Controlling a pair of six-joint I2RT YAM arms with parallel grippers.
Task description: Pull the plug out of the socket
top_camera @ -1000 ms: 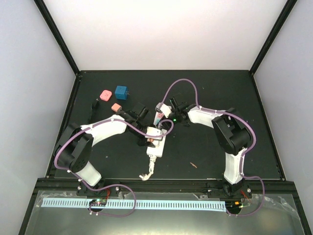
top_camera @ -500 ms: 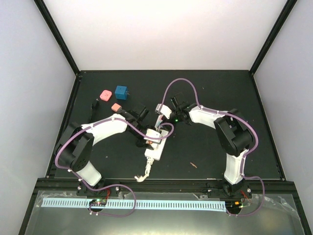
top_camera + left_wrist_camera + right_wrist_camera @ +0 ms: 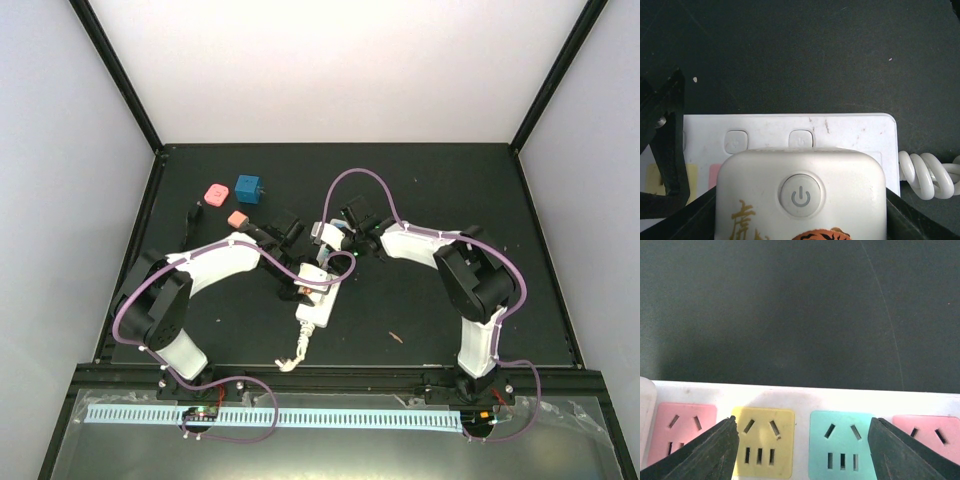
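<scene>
The socket is a long white power strip (image 3: 312, 312) with pastel outlets, lying mid-table with its coiled white cord (image 3: 295, 355) toward the near edge. A white plug (image 3: 313, 273) with a power button and a tiger print sits in it. My left gripper (image 3: 298, 282) is shut on the plug (image 3: 800, 195), which fills the space between the jaws; the strip (image 3: 850, 132) and cord (image 3: 927, 172) show behind it. My right gripper (image 3: 328, 236) is open over the strip's far end, its fingers straddling the yellow (image 3: 762, 442) and teal (image 3: 842, 445) outlets.
A pink block (image 3: 213, 191), a blue cube (image 3: 248, 188), a smaller pink block (image 3: 237, 219) and a black piece (image 3: 195, 213) lie at the back left. A small reddish scrap (image 3: 397, 337) lies right of the strip.
My right gripper has moved left onto the strip's far end. The strip and its cord have shifted slightly left and nearer. The left gripper stays on the plug.
</scene>
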